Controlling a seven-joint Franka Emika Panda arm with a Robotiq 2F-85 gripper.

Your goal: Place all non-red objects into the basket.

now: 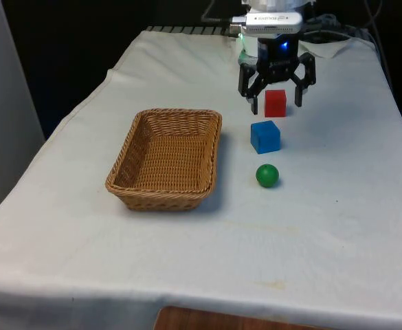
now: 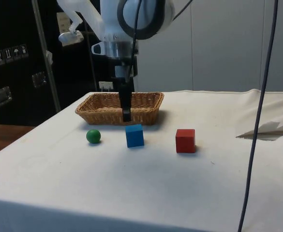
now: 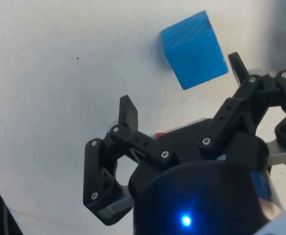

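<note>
Your gripper (image 1: 277,103) hangs above the tabletop with its fingers spread wide and nothing between them. In the wrist view the blue cube (image 3: 194,49) lies on the cloth just beyond the fingertips, apart from them. The side view puts the gripper (image 2: 126,115) over that cube.

The three objects sit in a short row running from the table's far edge toward its near edge. The red cube (image 1: 275,103) is farthest, the blue cube (image 1: 265,136) is in the middle, and the green ball (image 1: 267,175) is nearest. None touches another. The wicker basket (image 1: 208,155) stands beside the row, toward the table's middle, and holds nothing.

Nothing has yet gone into the basket. The blue cube and the green ball must both go in; the red cube stays on the cloth.

Judged from its look, the blue cube is a light, rigid block with flat faces. Take it across two opposite side faces, fingers square to them, as it lies turned relative to the fingers in the wrist view. The green ball appears hard and smooth and is likely to roll. Close on it across its widest part. Keep clear of the red cube close by.
</note>
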